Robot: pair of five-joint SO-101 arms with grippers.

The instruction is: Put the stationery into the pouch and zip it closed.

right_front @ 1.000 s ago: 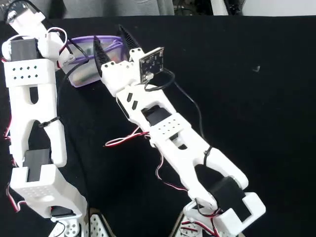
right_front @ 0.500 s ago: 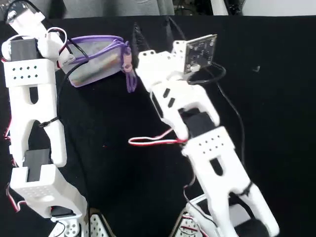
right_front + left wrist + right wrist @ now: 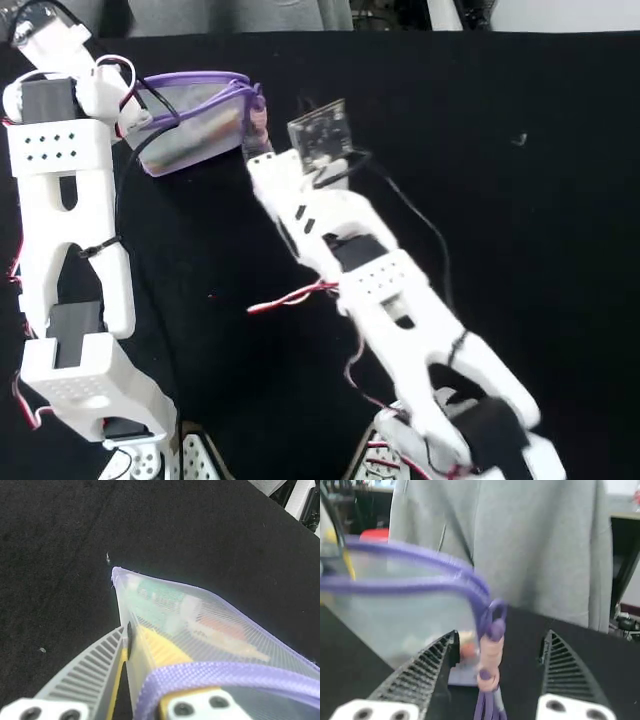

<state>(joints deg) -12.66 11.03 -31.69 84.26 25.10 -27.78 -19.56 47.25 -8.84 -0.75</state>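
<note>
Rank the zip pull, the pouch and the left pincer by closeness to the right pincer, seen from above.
1. zip pull, between the tips of the right pincer.
2. pouch, stretching toward the left arm.
3. left pincer, clamping the pouch's far end.

Fixed high view, looking steeply down over the black table from its near edge. Left wrist view pressed right against the pouch, facing down onto the table. Right wrist view low, near level, close to the pouch's zipper end. Pouch shared by all three.
</note>
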